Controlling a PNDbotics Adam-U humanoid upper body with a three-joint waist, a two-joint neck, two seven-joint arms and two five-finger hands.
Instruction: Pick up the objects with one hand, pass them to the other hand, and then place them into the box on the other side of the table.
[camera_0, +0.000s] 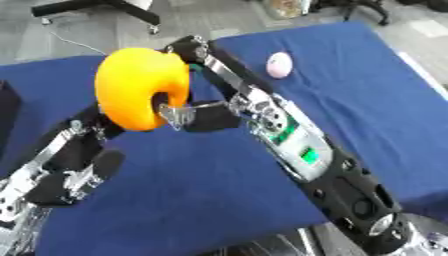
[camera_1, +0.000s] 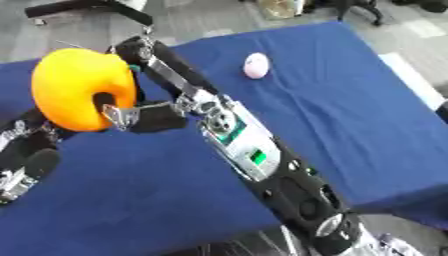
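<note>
Left eye view: right hand (camera_0: 197, 112) sits at centre-left of the scene, above the table, at the end of a long black and silver forearm that enters from the lower right corner. Its thumb and fingers curl onto the large yellow-orange, rounded, soft-looking object (camera_0: 140, 87), with a silver fingertip and a black thumb pressed into the dark hollow on the object's right side. The upper fingers reach behind the object's top edge (contact there is partly hidden).

Left hand (camera_0: 83, 150) is directly below and to the left of the same object. Its black fingers rise toward the object's underside; they are spread open, and whether they touch it cannot be told, because the object covers part of them. The left forearm runs down to the lower left corner.

The yellow-orange object is held in the air by the right hand, over the left part of the blue cloth-covered table (camera_0: 367, 115), clear of the cloth.

A small pale pink egg-shaped object (camera_1: 255, 65) lies on the cloth near the table's far edge, well apart from both hands.

A dark edge shows at the far left of the table; what it belongs to cannot be told.

Grey floor lies beyond the table.
</note>
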